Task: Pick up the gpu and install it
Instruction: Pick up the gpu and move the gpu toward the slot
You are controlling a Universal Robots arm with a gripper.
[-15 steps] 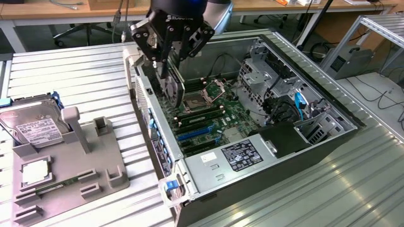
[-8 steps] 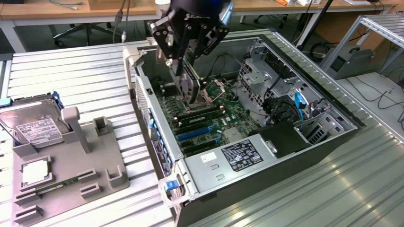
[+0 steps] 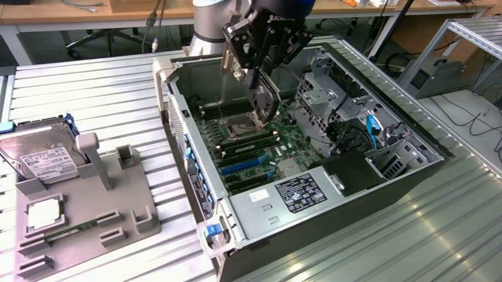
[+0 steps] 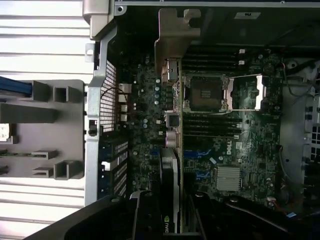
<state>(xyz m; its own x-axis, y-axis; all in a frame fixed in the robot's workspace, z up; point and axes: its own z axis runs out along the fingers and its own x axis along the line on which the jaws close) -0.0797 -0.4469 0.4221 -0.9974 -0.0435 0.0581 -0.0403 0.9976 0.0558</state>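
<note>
One gpu [image 3: 265, 103], pinched by the pincer [image 3: 259, 70], hangs edge-down beneath it, over the motherboard [image 3: 259, 147] inside the open computer case [image 3: 176, 117].

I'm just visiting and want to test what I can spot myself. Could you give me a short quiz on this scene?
1. True or false: the gripper holds the gpu.
2. Where does the hard drive sit? A) inside the computer case; B) on the grey holder at the exterior view's left; C) on the floor.
3. Fill in: the gpu hangs over the case's green ____.
Key: 1 true; 2 B; 3 motherboard.
</note>
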